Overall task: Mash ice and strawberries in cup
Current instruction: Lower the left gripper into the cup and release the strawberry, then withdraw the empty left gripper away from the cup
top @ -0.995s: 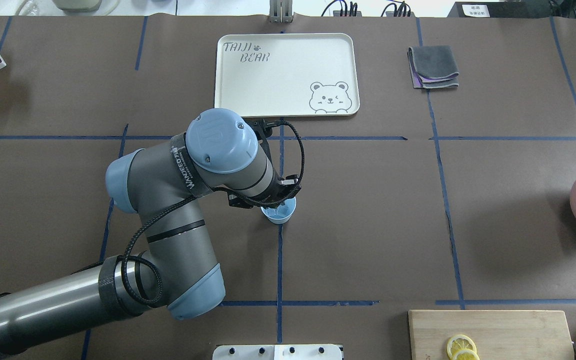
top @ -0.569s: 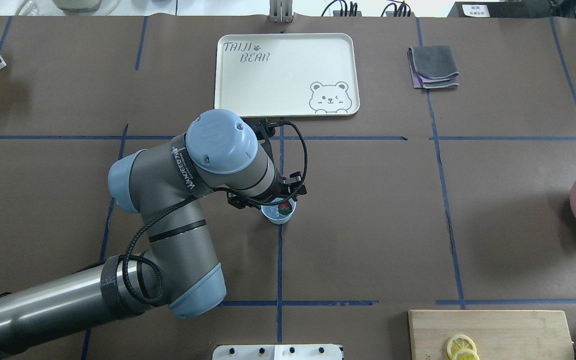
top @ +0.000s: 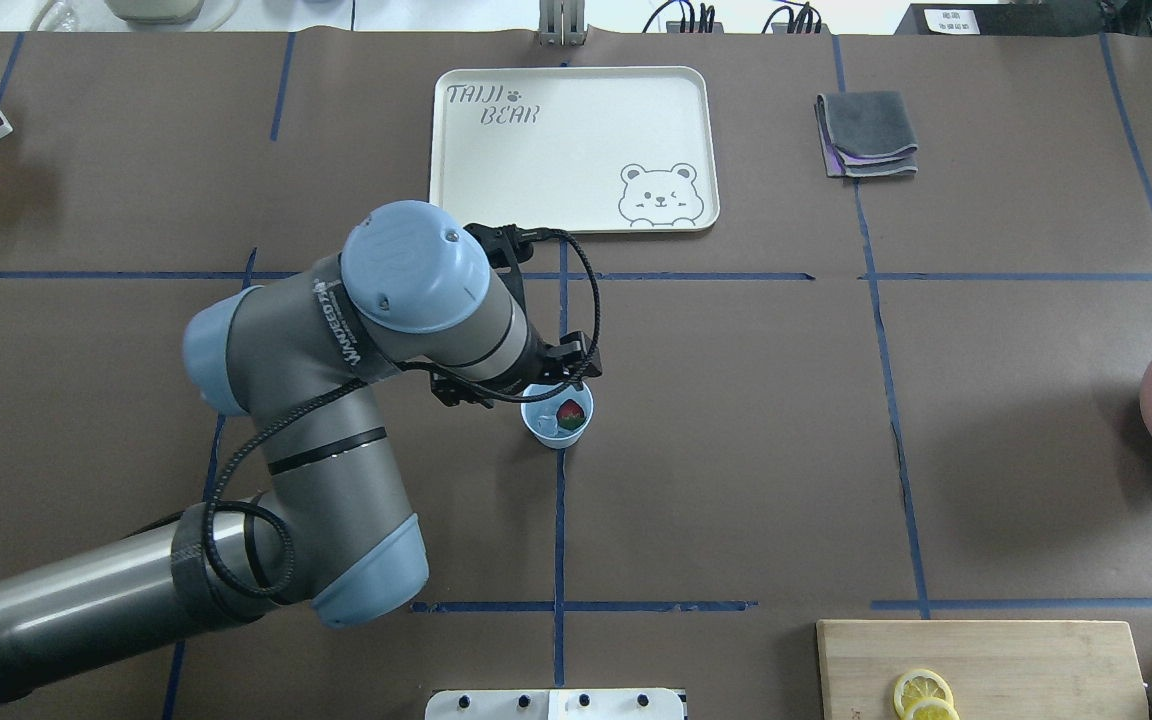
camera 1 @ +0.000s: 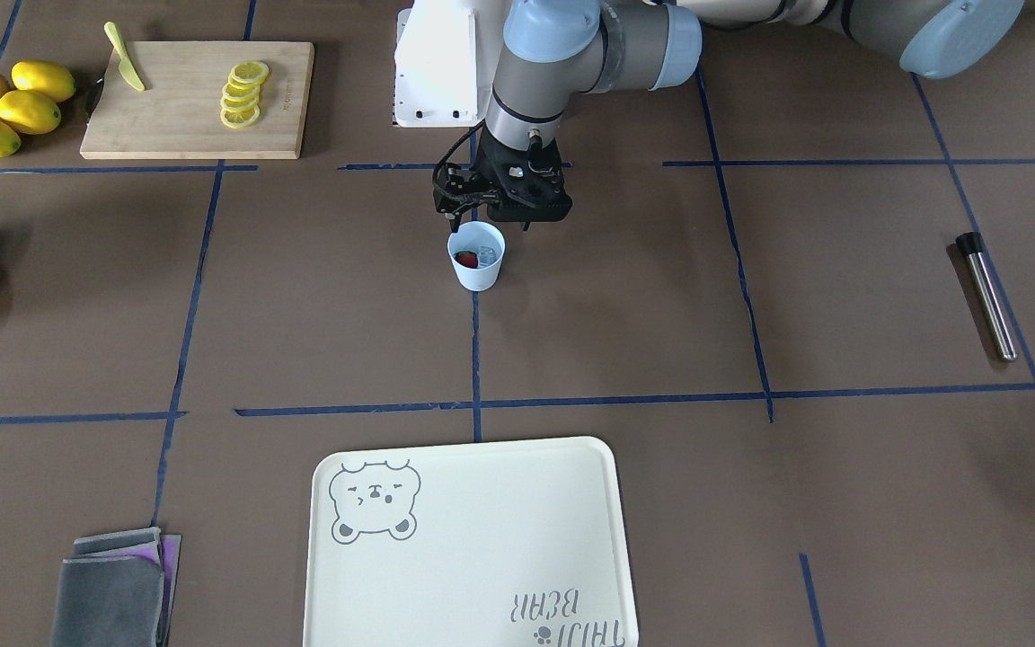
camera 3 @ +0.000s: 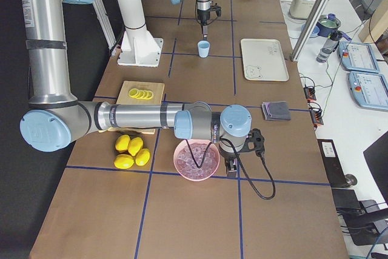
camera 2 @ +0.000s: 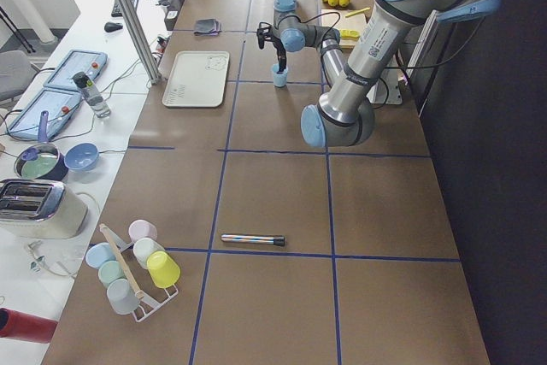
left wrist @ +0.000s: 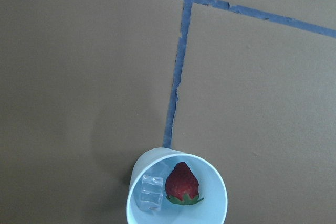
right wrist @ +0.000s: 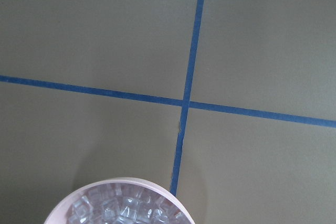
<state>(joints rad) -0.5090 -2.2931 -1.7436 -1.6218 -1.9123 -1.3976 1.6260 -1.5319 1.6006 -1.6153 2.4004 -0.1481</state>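
Observation:
The pale blue cup (top: 581, 432) stands on the brown table mat on a blue tape line. In the left wrist view one red strawberry (left wrist: 181, 183) and a clear ice cube (left wrist: 151, 192) lie side by side on the bottom of the cup (left wrist: 157, 161). My left gripper (camera 1: 465, 214) hangs just above the cup's robot-side rim, open, with nothing in it. My right gripper (camera 3: 233, 165) shows only in the exterior right view, over the rim of the pink bowl (camera 3: 182, 150) of ice cubes. Its state cannot be told.
A cream tray (top: 456, 190) lies beyond the cup and a folded grey cloth (top: 866, 133) to its right. A wooden board (top: 986, 660) with lemon slices lies front right, with whole lemons (camera 1: 5, 108) beside it. A metal rod (camera 1: 985, 296) rests on my left side.
The left gripper has opened and risen a little above the cup. The strawberry, hidden under the gripper a second ago, now lies in full view inside the cup.

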